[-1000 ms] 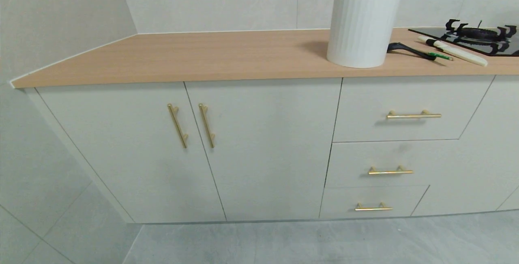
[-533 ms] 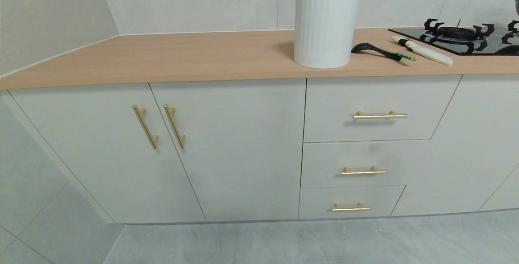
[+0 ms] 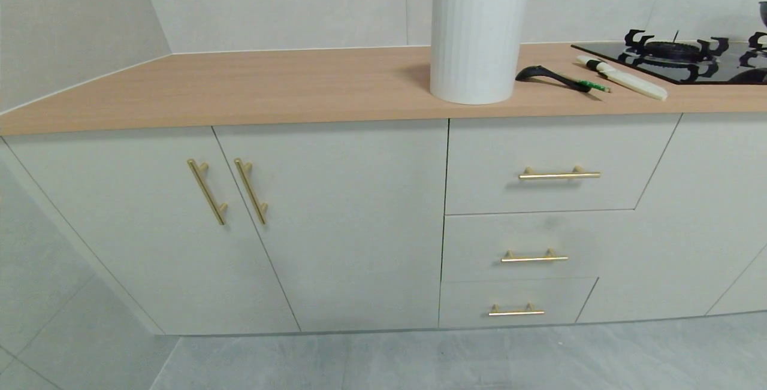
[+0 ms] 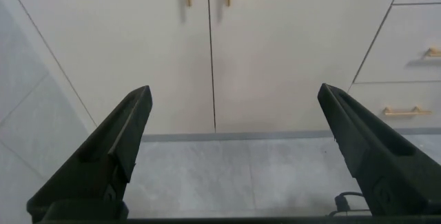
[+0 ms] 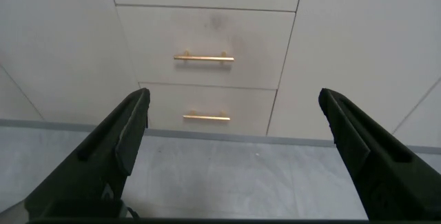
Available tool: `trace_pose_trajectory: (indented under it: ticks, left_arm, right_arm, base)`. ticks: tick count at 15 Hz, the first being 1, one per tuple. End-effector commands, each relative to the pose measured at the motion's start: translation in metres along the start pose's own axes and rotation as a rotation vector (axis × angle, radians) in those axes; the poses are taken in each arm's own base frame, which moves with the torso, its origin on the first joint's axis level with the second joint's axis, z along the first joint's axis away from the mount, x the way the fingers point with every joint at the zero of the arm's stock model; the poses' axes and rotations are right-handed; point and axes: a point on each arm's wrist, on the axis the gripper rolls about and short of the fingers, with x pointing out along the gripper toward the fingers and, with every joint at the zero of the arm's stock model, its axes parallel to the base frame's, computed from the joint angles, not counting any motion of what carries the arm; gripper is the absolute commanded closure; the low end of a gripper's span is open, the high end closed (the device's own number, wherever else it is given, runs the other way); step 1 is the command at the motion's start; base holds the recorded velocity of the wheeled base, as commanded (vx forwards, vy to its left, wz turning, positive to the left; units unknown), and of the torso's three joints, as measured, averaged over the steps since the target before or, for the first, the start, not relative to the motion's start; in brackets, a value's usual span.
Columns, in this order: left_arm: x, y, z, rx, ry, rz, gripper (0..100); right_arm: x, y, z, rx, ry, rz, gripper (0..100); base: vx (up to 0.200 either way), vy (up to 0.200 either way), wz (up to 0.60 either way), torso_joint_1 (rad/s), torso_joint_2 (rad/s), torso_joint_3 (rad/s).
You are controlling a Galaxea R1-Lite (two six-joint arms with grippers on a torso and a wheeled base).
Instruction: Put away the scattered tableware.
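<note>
On the wooden countertop (image 3: 269,87) lie a black ladle (image 3: 554,77), a thin green item beside it and a white knife (image 3: 626,77) with a black band, all to the right of a tall white ribbed container (image 3: 478,30). My left gripper (image 4: 234,100) hangs low before the cabinet doors (image 4: 209,45), open with nothing between its fingers. My right gripper (image 5: 234,103) is low in front of the lower drawers (image 5: 204,47), open and holding nothing.
A black gas hob (image 3: 683,57) with pan supports sits at the counter's far right. Below are two cabinet doors (image 3: 239,222) with gold handles and three drawers (image 3: 539,168). Grey floor tiles (image 3: 419,360) lie in front, and a wall closes the left side.
The whole head view has shifted, so the cabinet and container now sit further left in the picture; the camera moved. The ladle and knife keep their places on the counter.
</note>
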Motion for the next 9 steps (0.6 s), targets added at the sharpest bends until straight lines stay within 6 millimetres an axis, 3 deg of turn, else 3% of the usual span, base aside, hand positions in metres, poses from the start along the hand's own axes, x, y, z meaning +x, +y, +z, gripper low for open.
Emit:
trace_pose_trajectory:
  ticks: [1,2,9]
  left_arm:
    - [0.0001,0.0,-0.0001,0.0,0.002,-0.001,0]
    - [0.0001,0.0,-0.0001,0.0,0.002,-0.001,0]
    - [0.0001,0.0,-0.0001,0.0,0.002,-0.001,0]
  right_arm:
    - [0.0001,0.0,0.0,-0.001,0.002,-0.001,0]
    - [0.0003,0.0,-0.0004,-0.001,0.003,-0.002,0]
    - [0.0004,0.0,-0.0001,-0.005,0.006,0.001,0]
  base:
    - [0.2,0.0,0.0,0.002,0.01,-0.002]
    - [0.2,0.0,0.0,0.007,0.0,0.002]
    - [0.0,0.0,0.0,0.0,0.0,0.0]
